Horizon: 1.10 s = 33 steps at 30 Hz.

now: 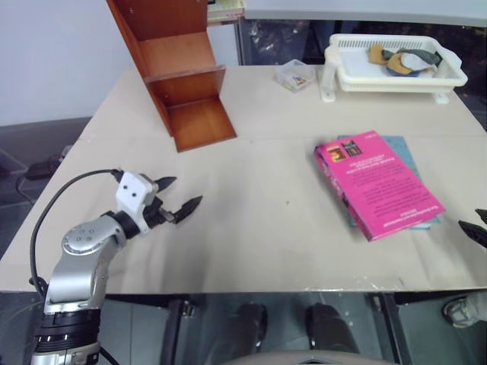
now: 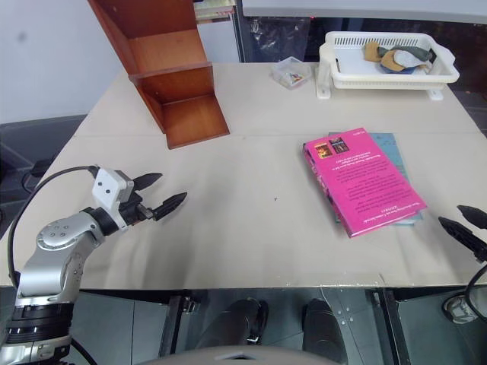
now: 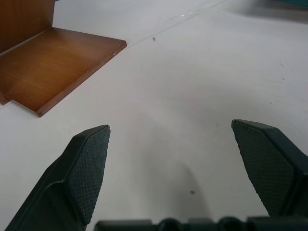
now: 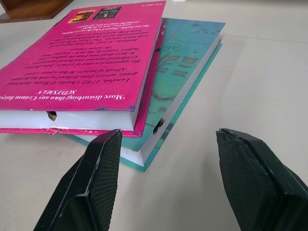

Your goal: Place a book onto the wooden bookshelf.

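Beige tabletop (image 1: 251, 228) spreads beneath both arms: nearest, the left gripper (image 1: 176, 199) hovers over bare surface with its black fingers spread wide and empty, while the right gripper (image 4: 168, 178), fingers likewise apart, sits just short of the books' near edge. Beyond it, the magenta-pink book (image 1: 377, 182) lies flat and askew atop a teal-blue book (image 1: 403, 156). Farther back stand the reddish-brown wooden bookshelf (image 1: 179, 72), a small clear plastic box (image 1: 295, 76) and a white plastic basket tray (image 1: 396, 76) holding oddments.
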Tool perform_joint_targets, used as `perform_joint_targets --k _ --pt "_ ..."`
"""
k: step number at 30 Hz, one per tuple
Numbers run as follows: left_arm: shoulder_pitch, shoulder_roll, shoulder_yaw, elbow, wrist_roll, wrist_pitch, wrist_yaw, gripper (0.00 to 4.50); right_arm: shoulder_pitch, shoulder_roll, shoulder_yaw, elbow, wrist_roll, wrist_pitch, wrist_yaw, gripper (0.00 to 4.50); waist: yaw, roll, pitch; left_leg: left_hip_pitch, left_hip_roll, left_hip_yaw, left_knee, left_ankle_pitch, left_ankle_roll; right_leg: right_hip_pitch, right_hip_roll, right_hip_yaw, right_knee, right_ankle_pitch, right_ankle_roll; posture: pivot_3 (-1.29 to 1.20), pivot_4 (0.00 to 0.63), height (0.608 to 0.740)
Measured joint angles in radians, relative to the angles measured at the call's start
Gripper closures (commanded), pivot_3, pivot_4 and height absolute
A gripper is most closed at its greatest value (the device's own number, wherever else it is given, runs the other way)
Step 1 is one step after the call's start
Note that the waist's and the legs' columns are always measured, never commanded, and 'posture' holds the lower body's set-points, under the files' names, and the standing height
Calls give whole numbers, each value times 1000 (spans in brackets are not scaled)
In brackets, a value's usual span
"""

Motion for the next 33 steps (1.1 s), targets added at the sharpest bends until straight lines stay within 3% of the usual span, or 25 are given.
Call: perform_joint_targets --k 33 --pt "-57 15 -36 -10 -29 41 -2 54 21 -9 -3 24 -9 -29 18 1323 1 0 0 0 0 0 -8 0 0 0 0 -1 -10 0 0 0 150 740"
